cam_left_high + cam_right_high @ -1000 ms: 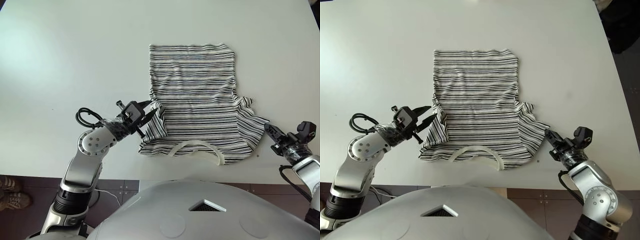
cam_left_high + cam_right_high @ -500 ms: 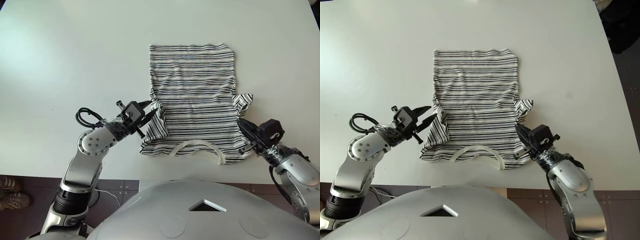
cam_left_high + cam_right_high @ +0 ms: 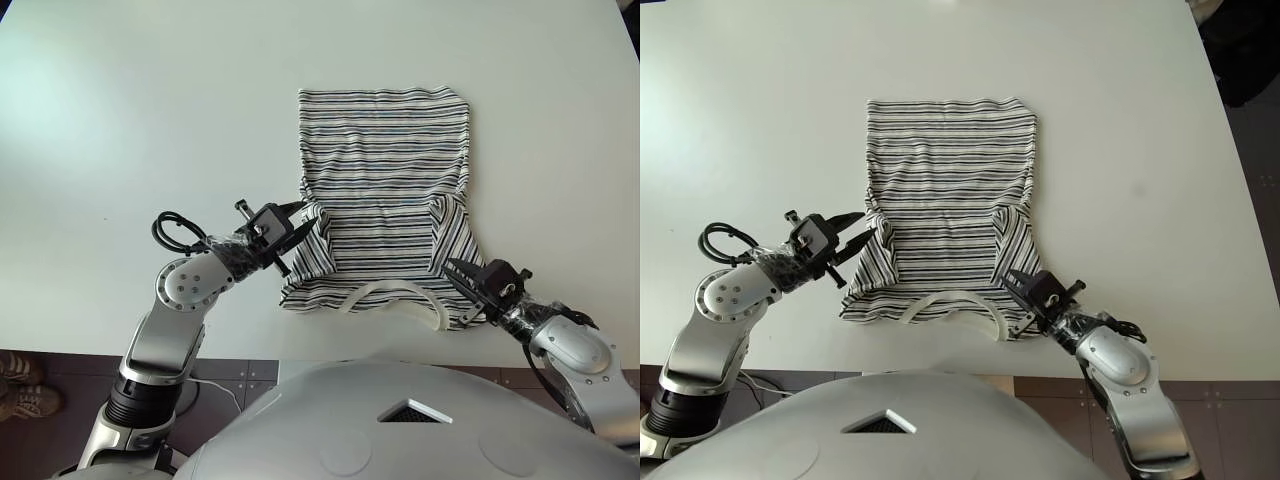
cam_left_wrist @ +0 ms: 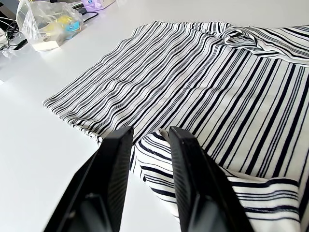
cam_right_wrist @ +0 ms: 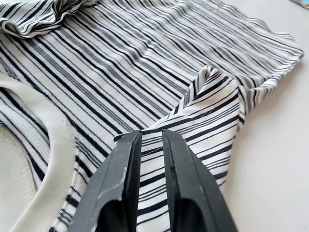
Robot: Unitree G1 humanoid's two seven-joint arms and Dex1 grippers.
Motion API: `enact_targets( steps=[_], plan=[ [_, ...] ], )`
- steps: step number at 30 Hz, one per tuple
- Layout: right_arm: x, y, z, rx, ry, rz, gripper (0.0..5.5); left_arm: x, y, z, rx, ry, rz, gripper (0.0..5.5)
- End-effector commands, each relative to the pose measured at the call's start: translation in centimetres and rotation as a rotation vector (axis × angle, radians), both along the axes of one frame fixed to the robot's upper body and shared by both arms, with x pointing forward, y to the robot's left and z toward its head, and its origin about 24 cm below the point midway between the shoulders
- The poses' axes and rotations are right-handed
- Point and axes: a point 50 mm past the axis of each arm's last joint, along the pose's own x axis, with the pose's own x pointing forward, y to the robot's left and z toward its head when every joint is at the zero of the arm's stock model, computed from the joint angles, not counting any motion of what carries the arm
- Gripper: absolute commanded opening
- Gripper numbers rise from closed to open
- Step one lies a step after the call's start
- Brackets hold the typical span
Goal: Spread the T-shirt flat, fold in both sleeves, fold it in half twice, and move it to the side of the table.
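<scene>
- Because the black-and-white striped cotton T-shirt [image 3: 385,190] lies with its long axis pointing straight away from the robot, the pale ribbed collar [image 3: 390,295] is at the near end. The straight hem [image 3: 385,93] is at the far end, and all the cloth lies on the white tabletop [image 3: 150,100].
- Both grippers are at the collar end, one at each side edge, so for each of them the body of the shirt extends forward and inward.
- The left gripper [image 3: 302,218] is released. Its two black fingers [image 4: 116,159] stand apart, one on each side of the rolled edge of the left sleeve [image 3: 312,250], and they do not clamp it.
- This left sleeve is turned in onto the body but looks bunched, not flat. The left arm is clearly the nearer one to it.
- The right gripper [image 3: 455,270] is low over the near right corner of the shirt, just beside the collar. Whether it is grasping the cloth or has released it, I cannot tell.
- The right sleeve [image 3: 447,225] lies folded over the body as a narrow triangle, just ahead of the right gripper.
- In my judgement the sleeve step is almost finished, and the halving fold comes after it.
- That fold depends on this layout. The near corners are close to the grippers, while the hem is well apart from them, so the collar end is probably the one to lift and carry forward along the long axis.
</scene>
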Motion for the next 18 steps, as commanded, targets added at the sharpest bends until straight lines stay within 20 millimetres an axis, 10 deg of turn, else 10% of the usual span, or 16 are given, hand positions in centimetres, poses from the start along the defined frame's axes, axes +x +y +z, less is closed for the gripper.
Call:
enact_targets(
  steps=[1,5,9,18],
  plan=[
    [0.2,0.3,1.6,0.108,-0.005,0.014,0.72,-0.4,0.3,0.4,0.05,-0.022,-0.039,1.4],
    [-0.4,-1.6,3.8,0.136,0.0,0.046,0.72,-1.8,4.1,1.4,0.154,-0.013,-0.08,1.4],
    [-0.8,-8.2,4.0,-0.085,0.024,-0.013,0.72,-6.2,8.4,-0.1,0.405,-0.02,-0.295,1.4],
    [0.5,-10.9,3.0,-0.162,0.015,0.033,1.83,-9.3,6.5,-4.6,0.543,-0.282,-0.618,2.27]
  ],
)
